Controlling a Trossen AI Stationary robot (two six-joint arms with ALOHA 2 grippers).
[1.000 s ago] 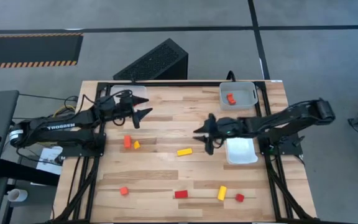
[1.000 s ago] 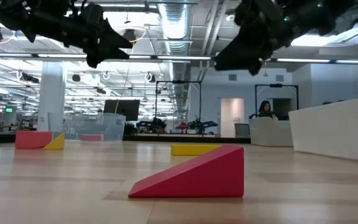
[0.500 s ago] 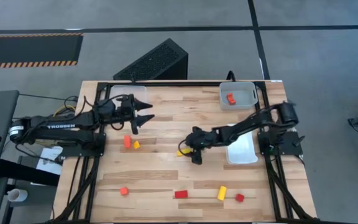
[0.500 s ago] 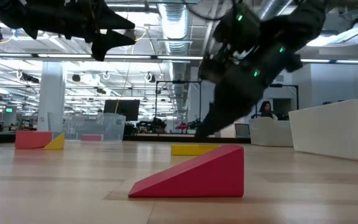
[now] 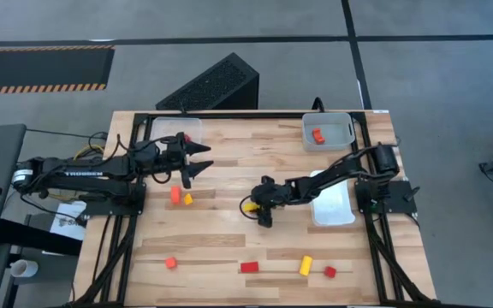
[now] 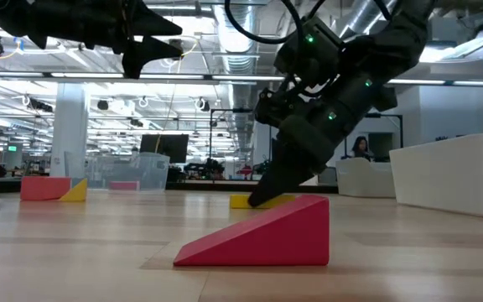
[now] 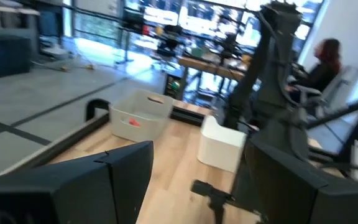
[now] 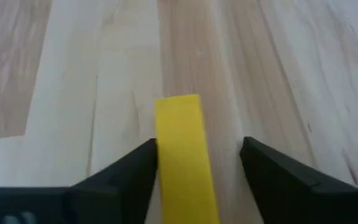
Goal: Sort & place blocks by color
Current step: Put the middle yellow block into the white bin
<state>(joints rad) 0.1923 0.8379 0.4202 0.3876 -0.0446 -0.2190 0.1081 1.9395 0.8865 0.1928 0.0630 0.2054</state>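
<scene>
High view: wooden table (image 5: 229, 248) with two dark arms.

Right gripper (image 5: 259, 208): lowered at mid-table over the yellow bar (image 5: 248, 206). The right wrist view shows its fingers (image 8: 123, 168) spread, with the yellow bar (image 8: 184, 155) lying on the wood between them, touching one finger and apart from the other; not pinched. In the low view the fingertips (image 6: 258, 200) reach the tabletop at the bar (image 6: 243, 201).

Left gripper (image 5: 193, 161): held above the table's far left part, near the clear tray (image 5: 182, 128); fingers spread, holding nothing.

Blocks, by location:
- orange block (image 5: 175, 195) and small yellow block (image 5: 187, 199), just beside each other, near the left gripper
- orange block (image 5: 170, 263), near edge, left side
- red wedge (image 5: 248, 267), near edge, middle; it fills the low view's foreground (image 6: 262, 235)
- yellow rectangular block and red cube (image 5: 329, 272), near edge, right side
- orange-red block (image 5: 317, 135) inside the grey tray (image 5: 347, 128), far right corner

White tray (image 5: 332, 210): right edge, beside the right arm; contents cannot be told.
</scene>
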